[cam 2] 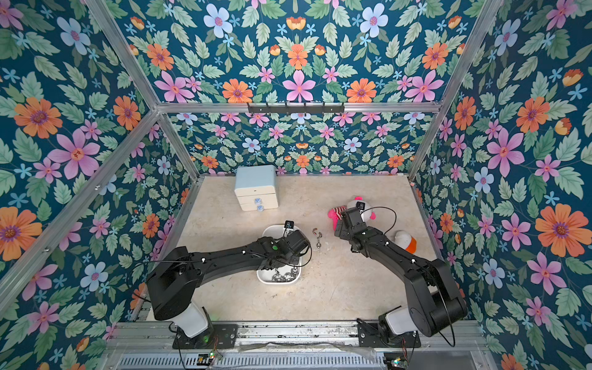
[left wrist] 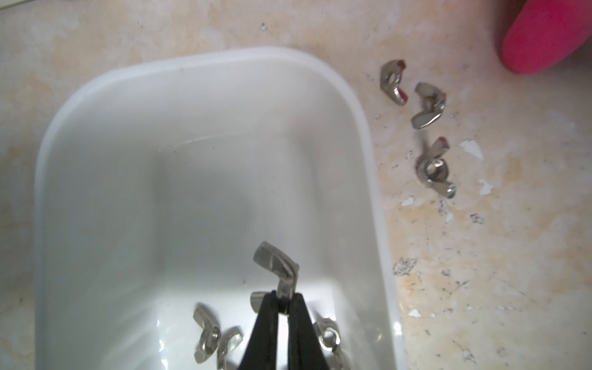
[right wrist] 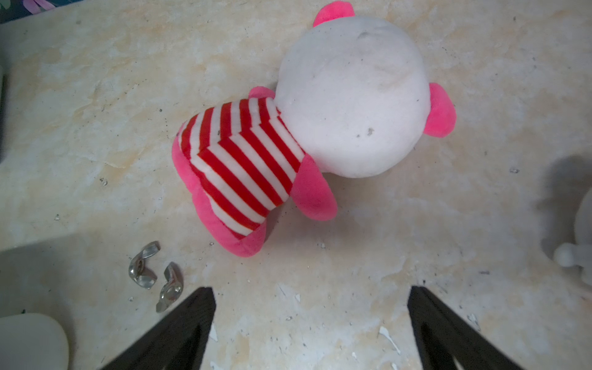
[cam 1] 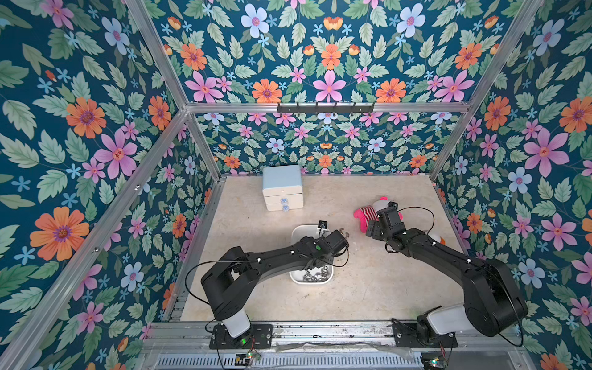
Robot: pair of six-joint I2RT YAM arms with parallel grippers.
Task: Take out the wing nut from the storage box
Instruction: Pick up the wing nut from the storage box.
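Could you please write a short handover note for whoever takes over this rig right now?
Left gripper: shut on a wing nut, gripped by one wing, over the inside of the storage box.
Right gripper: open and empty, above the table near the plush toy.
Done: three loose nuts lie on the table beside the box.
Left: carry the held nut clear of the rim and set it down; more nuts lie in the box.

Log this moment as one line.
left gripper: shut on wing nut over storage box; right gripper: open, by plush toy; three nuts on table
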